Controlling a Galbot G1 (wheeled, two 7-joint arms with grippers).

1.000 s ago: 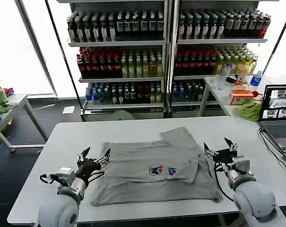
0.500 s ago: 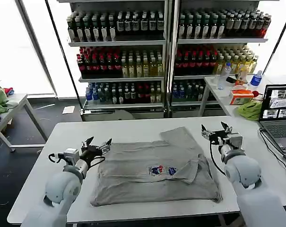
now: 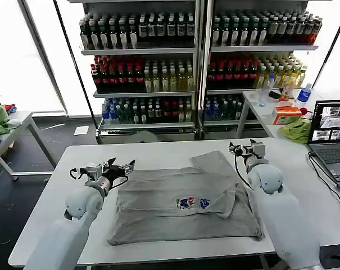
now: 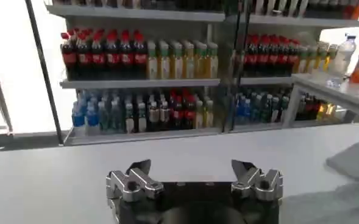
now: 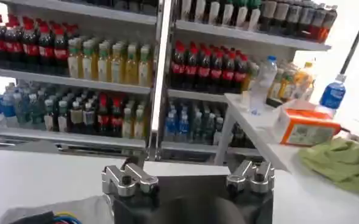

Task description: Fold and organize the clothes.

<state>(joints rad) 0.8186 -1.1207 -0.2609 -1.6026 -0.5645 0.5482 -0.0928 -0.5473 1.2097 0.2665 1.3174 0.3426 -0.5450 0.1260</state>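
The light grey shirt (image 3: pixel 184 202) is lying partly folded in the middle of the white table (image 3: pixel 158 154), its logo (image 3: pixel 190 203) facing up and one sleeve reaching toward one o'clock. The shirt's near hem is sitting close to the table's six o'clock edge. Bare tabletop is lying open at nine o'clock and along twelve o'clock. The left gripper (image 3: pixel 120 166) is hovering at the shirt's ten o'clock corner, fingers apart and empty. The right gripper (image 3: pixel 241 149) is hanging just off the sleeve at two o'clock, fingers spread, empty. A laptop (image 3: pixel 330 135) is sitting at three o'clock, well apart from the shirt.
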